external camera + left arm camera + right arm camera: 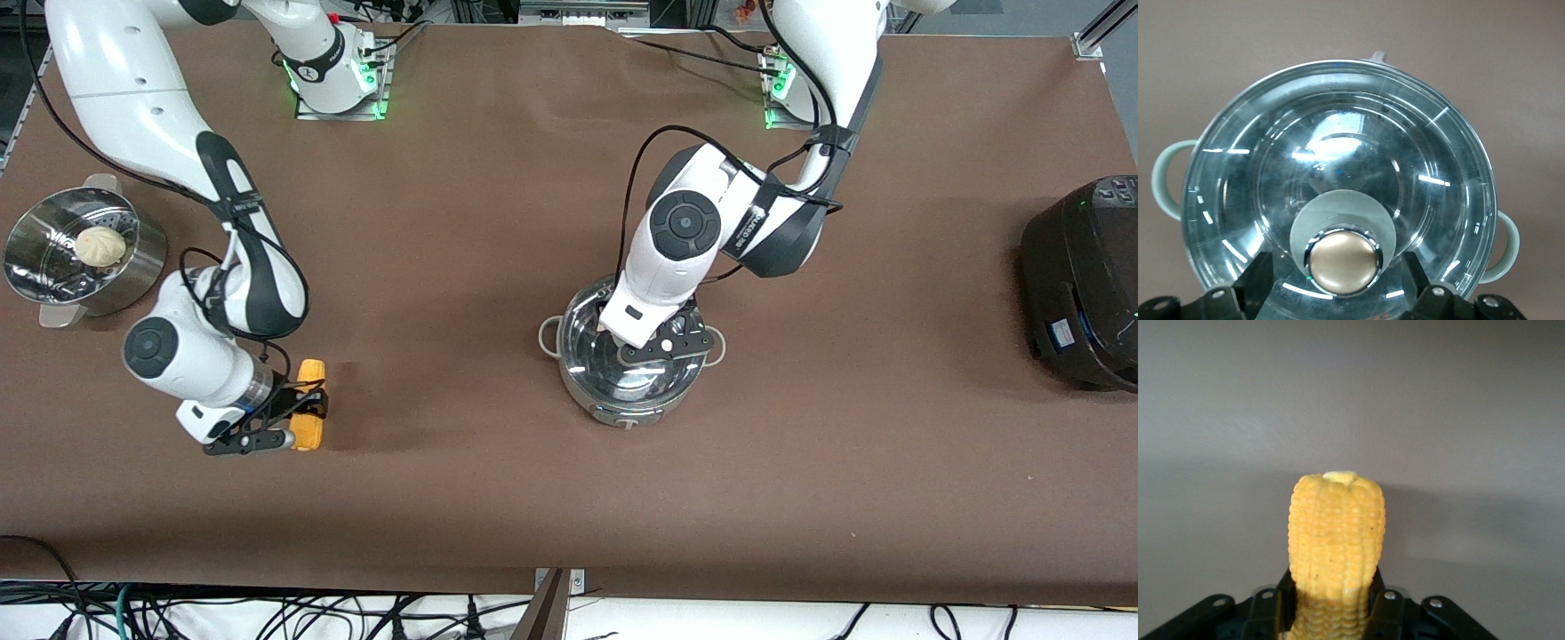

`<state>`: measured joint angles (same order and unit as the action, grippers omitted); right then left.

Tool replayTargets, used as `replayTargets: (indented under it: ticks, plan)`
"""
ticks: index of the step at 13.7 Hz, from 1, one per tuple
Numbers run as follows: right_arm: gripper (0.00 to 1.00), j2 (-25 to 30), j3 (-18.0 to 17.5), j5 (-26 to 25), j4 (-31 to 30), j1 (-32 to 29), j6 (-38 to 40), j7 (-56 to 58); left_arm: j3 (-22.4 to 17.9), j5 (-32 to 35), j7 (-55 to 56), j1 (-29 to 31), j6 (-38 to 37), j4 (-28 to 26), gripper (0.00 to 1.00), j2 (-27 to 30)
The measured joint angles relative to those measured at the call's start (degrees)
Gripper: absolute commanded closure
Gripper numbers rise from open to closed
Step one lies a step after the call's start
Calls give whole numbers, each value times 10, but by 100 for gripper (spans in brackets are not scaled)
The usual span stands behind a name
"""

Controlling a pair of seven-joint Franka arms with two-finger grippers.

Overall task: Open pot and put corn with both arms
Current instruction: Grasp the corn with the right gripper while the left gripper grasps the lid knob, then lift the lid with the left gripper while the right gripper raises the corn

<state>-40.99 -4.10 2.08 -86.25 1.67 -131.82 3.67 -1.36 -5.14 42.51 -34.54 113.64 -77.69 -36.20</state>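
Your right gripper, low at the frame's left, is closed on the corn. Your left gripper, mid-frame, straddles the lid's knob, fingers apart. The pot is covered. Next, pinch the knob and lift.

Pot near table centre, lid on it. Left gripper over lid, fingers either side of knob. Corn above table toward right arm's end, between right gripper fingers. Steamer pot with bun inside, farther from front camera than corn. Cooker at left arm's end.
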Motion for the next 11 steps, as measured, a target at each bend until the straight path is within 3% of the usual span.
replayTargets:
  ticks: [2,5,9,10,11]
  plan:
    - [91,32,0,0,37,0,91,0,-1,0,0,0,2,0,14,-2]
    - [91,59,2,0,109,-1,222,0,-3,0,0,0,2,1,41,-3]
    - [91,62,7,0,204,-4,363,0,-3,0,1,0,6,2,48,-4]
    - [91,66,7,0,228,-5,397,0,-3,0,2,0,6,2,52,-4]
    - [91,75,8,0,244,-6,423,0,-3,0,2,0,8,3,66,-4]
